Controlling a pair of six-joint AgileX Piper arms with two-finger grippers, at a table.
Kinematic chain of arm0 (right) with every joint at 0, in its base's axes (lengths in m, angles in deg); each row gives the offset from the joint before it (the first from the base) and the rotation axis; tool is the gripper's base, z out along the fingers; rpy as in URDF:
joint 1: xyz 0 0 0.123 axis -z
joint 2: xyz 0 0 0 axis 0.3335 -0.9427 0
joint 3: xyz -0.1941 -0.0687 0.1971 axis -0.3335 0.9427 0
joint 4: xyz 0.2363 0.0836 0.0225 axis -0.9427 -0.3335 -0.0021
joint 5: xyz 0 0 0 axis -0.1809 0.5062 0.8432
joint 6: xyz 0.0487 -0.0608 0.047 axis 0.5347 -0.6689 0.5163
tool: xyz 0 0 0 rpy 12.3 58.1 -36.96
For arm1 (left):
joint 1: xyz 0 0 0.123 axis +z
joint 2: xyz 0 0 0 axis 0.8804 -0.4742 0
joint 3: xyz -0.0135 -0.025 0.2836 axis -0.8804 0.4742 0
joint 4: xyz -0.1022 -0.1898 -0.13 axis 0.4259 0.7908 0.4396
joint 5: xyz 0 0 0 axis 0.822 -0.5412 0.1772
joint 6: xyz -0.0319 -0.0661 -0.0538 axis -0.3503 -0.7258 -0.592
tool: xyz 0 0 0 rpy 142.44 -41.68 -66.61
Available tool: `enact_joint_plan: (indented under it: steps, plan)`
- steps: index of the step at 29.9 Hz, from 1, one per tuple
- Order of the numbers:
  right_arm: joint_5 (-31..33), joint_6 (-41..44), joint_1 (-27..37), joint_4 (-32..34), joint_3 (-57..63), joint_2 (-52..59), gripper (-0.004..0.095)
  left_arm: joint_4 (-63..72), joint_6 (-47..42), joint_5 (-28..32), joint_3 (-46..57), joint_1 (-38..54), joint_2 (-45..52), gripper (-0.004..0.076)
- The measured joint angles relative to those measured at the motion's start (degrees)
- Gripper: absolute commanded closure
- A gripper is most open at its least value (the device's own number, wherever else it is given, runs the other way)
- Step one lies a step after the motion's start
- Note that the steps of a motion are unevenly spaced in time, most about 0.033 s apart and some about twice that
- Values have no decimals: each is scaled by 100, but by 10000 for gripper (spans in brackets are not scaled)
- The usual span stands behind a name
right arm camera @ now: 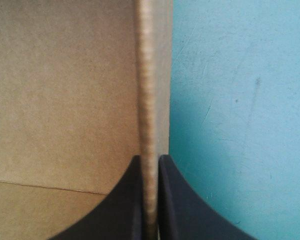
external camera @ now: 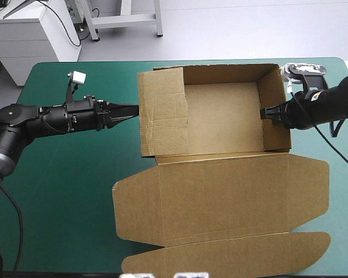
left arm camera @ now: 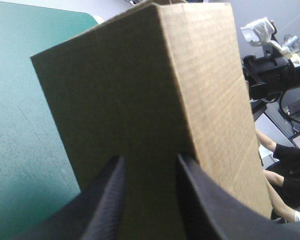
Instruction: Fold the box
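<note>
Brown corrugated board made up the box [external camera: 220, 197]. We found it as an open tray toward the table's far side, walls raised and the lid lying flat toward the near edge. The left wall's broad flap slanted inward over the tray. The left gripper [external camera: 133, 109] held its black fingers [left arm camera: 110, 200] narrowly apart, tips against that wall's outer face. The right gripper [external camera: 262, 113] pinched the right wall. Bare teal-green cover [external camera: 75, 185] lay left of the box, and the lid's front flap reached the near edge.
</note>
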Motion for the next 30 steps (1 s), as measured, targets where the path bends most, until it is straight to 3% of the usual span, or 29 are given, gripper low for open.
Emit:
enact_joint_plan:
  steps: [2, 13, 19, 23, 30]
  plan:
    - [0, 10, 0, -6, 0, 0, 920, 15, 21, 5, 0, -97, 0, 204]
    - [-6, 26, -48, -3, 0, -20, 920, 34, 103, 0, 0, -548, 0, 204]
    - [-168, 515, -720, 645, 0, -47, 920, -128, 53, 46, -13, -613, 0, 204]
    - [-337, 877, -1118, 1025, 0, -112, 920, -847, -341, 123, -249, -619, 0, 206]
    - [-541, 1096, -1396, 1134, 0, -255, 920, -2363, -1430, 321, -803, -879, 0, 218]
